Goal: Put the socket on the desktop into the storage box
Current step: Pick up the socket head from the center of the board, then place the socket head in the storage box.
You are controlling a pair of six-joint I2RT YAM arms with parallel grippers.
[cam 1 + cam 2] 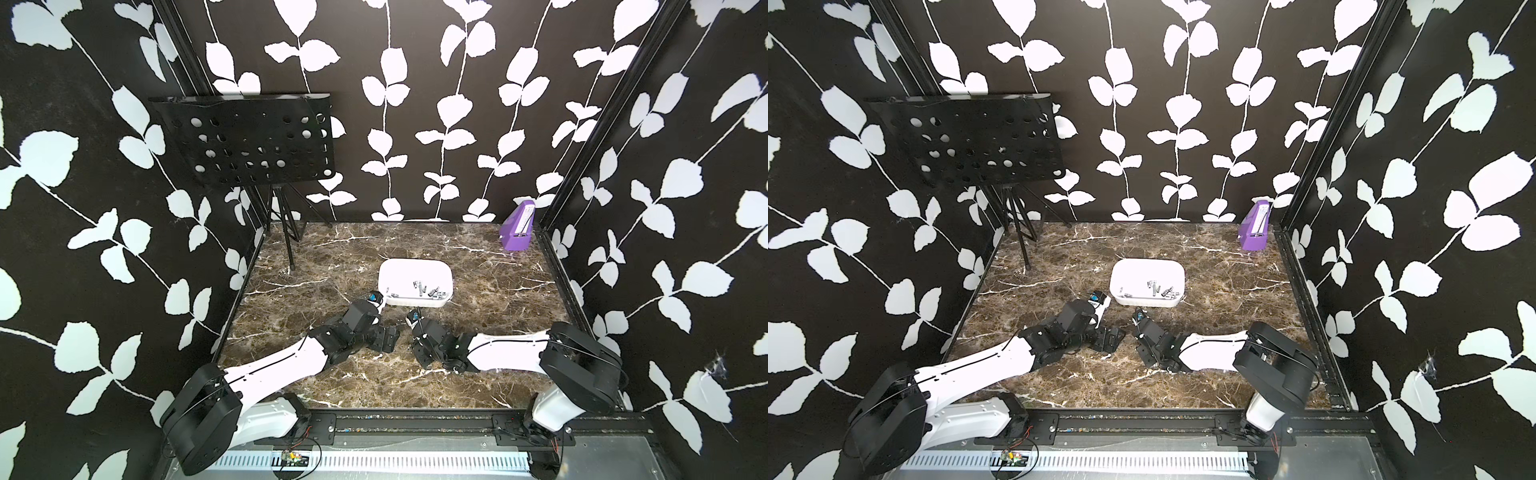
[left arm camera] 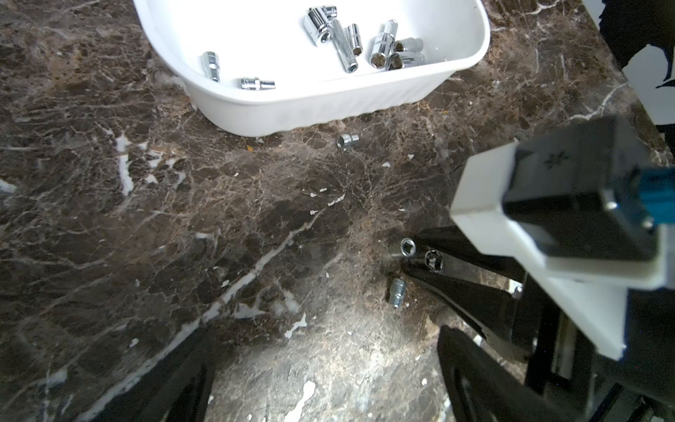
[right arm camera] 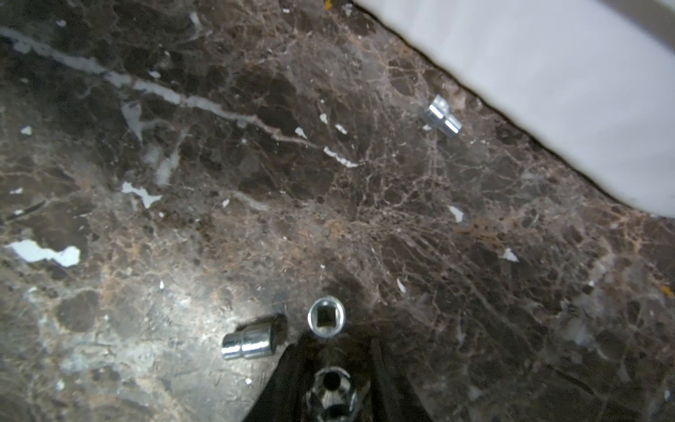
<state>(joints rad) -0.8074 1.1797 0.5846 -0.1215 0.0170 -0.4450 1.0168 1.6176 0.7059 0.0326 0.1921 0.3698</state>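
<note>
Straddling a socket in its wrist view, the right gripper perhaps clamps it, I cannot tell; both top views hide that. The left gripper gapes.

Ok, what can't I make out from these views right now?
Right wrist view: the socket inside the right claw is blurred and cut by the frame edge; grip unclear.
Both top views: loose sockets on the desktop are too small or under the wrists.
Left wrist view: storage box, far side cut off by the frame.
</note>
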